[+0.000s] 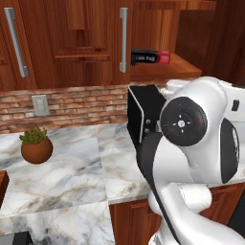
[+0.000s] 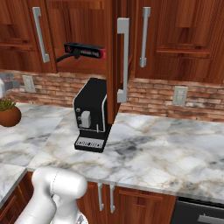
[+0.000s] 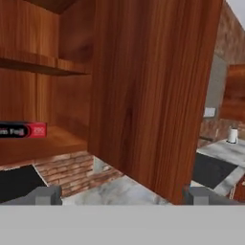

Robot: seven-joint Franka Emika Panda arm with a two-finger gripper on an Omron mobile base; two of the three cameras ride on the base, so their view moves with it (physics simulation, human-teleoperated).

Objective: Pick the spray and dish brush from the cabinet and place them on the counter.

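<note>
End effector (image 3: 122, 195) gaping (holding nothing) before cabinet (image 3: 143, 91)

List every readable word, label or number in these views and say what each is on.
"Foil": seemingly, white lettering on the black-and-red box on the cabinet shelf; blurred, uncertain.
Digits on the box's red end: too blurred to read.
Coffee machine front panel: no legible text.

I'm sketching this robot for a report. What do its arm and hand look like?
The arm has glossy white rounded shells with black bands between segments and a round black joint cap bearing small white marks. The hand shows two small blocky dark grey fingertips.
</note>
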